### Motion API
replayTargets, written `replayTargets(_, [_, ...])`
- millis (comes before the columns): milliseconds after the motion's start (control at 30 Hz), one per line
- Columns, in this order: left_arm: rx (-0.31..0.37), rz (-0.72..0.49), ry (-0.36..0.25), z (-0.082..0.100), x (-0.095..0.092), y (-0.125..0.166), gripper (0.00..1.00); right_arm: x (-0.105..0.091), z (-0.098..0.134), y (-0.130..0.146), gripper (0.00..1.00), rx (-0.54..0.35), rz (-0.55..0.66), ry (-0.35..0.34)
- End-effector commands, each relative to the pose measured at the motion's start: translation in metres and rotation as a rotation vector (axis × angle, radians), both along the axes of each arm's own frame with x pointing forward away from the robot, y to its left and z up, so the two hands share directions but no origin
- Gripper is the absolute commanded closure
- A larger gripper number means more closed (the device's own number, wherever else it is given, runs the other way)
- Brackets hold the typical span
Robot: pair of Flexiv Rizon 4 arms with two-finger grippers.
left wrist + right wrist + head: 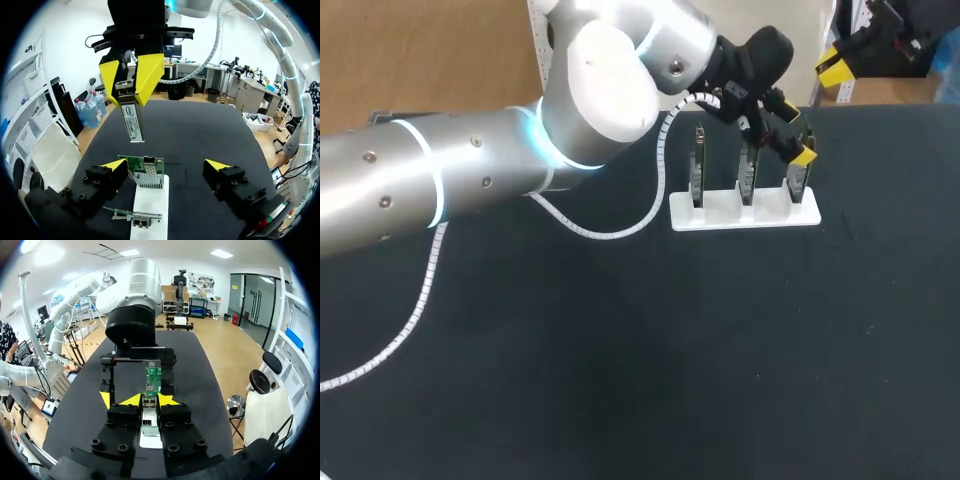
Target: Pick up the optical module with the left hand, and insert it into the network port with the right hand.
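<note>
The optical module (132,120), a slim silver bar with a white label, hangs from my right gripper (132,82), which is shut on its upper end. In the right wrist view the module (149,416) sits between the yellow fingertips (131,399), with a green network card (152,377) just ahead. My left gripper (165,165) stands open and empty, straddling the network card (147,172) with its port facing up. From above, the left gripper (788,135) hovers at the rightmost card (798,182); the right gripper (838,66) is behind it.
A white stand (745,212) holds three upright green cards in a row at the table's far side. My left arm (470,180) crosses the table from the left, trailing a white coiled cable (420,300). Dark table surface lies in front of the stand.
</note>
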State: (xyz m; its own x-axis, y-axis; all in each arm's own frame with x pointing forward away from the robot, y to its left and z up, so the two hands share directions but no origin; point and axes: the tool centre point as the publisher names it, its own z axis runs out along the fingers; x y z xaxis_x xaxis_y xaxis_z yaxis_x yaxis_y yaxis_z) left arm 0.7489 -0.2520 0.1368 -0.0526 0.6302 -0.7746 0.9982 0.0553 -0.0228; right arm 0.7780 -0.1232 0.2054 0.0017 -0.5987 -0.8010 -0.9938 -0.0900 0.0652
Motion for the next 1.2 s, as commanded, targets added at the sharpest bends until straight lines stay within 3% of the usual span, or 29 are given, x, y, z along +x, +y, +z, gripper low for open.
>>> replayTargets(33, [0.007,-0.001,0.005,-0.001,0.001,-0.001,0.00,-0.001,0.000,0.001,1.00,-0.001,0.000,-0.002])
replayTargets(567, [0.033,-0.001,0.008,-0.005,0.000,-0.002,0.00,-0.004,0.000,-0.001,1.00,-0.008,-0.001,-0.005])
replayTargets(1200, [0.039,0.004,0.006,-0.005,0.000,-0.001,0.00,-0.011,-0.015,0.002,1.00,-0.096,-0.008,-0.024])
